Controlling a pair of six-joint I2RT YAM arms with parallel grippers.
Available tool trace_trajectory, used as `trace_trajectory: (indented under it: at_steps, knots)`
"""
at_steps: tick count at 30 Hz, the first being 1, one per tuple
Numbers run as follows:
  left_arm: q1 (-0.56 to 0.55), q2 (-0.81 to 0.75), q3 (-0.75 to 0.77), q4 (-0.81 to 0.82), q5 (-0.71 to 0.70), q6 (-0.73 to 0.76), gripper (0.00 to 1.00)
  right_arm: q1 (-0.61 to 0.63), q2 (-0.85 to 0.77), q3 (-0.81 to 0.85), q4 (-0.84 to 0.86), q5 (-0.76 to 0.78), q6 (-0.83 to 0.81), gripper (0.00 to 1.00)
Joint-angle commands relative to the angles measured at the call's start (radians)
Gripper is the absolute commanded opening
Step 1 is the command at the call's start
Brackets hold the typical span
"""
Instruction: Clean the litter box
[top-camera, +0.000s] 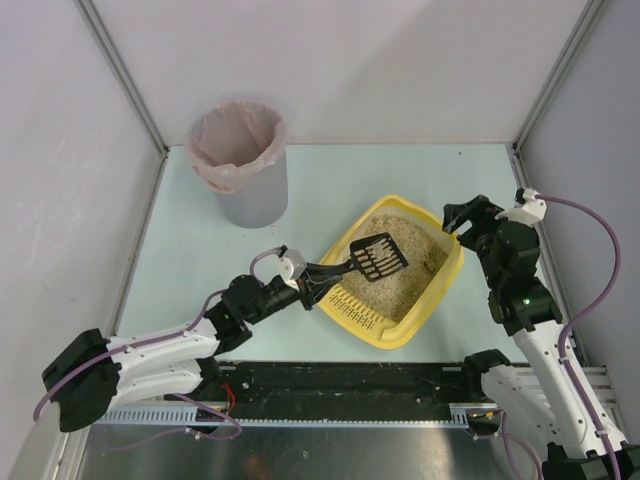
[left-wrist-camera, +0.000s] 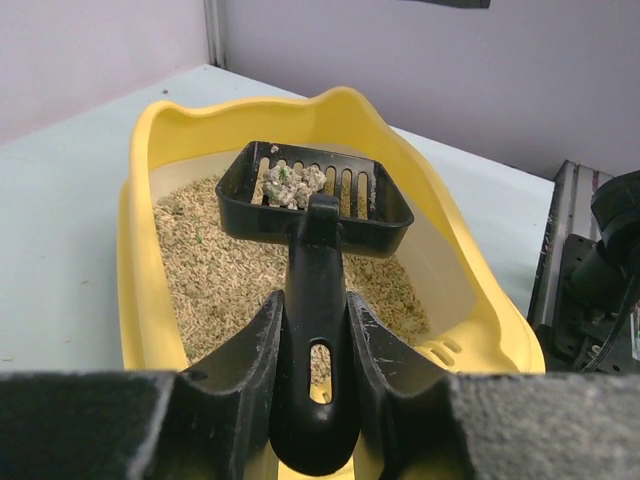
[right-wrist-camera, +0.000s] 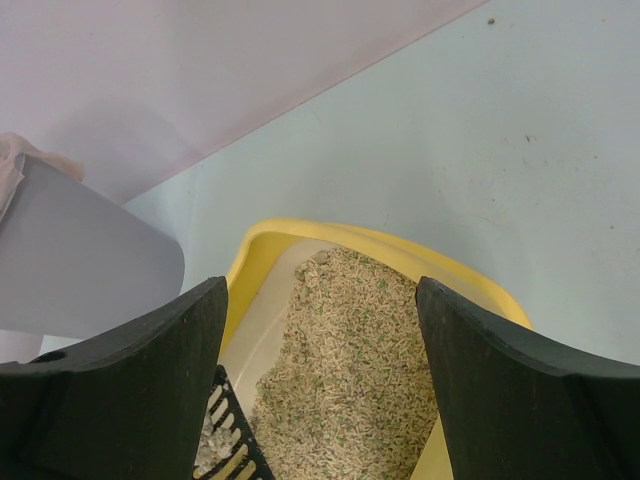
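Nearest the bases, the left arm's fingers (left-wrist-camera: 250, 350) are gripping the handle of a black plastic slotted scoop (left-wrist-camera: 318, 240), holding it roughly level well above the litter. The scoop's head is carrying a small grey-white clump (left-wrist-camera: 292, 185) flecked with green. The shallow yellow plastic litter box (top-camera: 400, 335) is sitting at an angle on the pale green table (top-camera: 190, 260), right of centre, with its slotted grille edge facing the left arm. Beige sandy litter (top-camera: 415, 262) is covering most of its floor, with a paler bare strip showing along one wall. By the box's far right corner the right arm's fingers (right-wrist-camera: 150, 350) are hanging spread wide, gripping nothing. Judging by this, the scooping step is drawing to its end and the carry is coming next. The scoop is already clear of the yellow rim and needs keeping level so the clump is not rolling off. It then needs swinging left and away to the grey cylindrical bin with a pink liner (top-camera: 255, 195), which is standing well apart at the back left. The bin's contents cannot be made out.
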Motion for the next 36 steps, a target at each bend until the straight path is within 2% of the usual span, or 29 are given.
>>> trace_trajectory:
  at_steps: [1,10,14,20,32,36]
  knots:
    - [0.004,-0.053,0.034,-0.003,-0.009,0.032,0.0,0.0,-0.005,0.001,0.034,0.021,-0.011,0.81]
    - [0.005,-0.098,0.064,-0.101,0.053,-0.043,0.0,0.0,-0.001,0.001,0.037,0.011,-0.011,0.81]
    - [0.007,-0.136,0.106,-0.232,0.042,-0.033,0.0,0.0,-0.009,0.001,0.036,0.014,-0.011,0.81]
    - [0.024,-0.159,0.214,-0.402,0.106,-0.022,0.0,0.0,-0.011,0.001,0.037,0.013,-0.01,0.81]
    - [0.122,-0.176,0.441,-0.698,0.181,0.01,0.0,0.0,-0.012,0.002,0.034,0.008,-0.01,0.81]
    - [0.181,-0.161,0.51,-0.724,0.238,0.012,0.0,0.0,-0.017,0.002,0.031,0.007,-0.011,0.81]
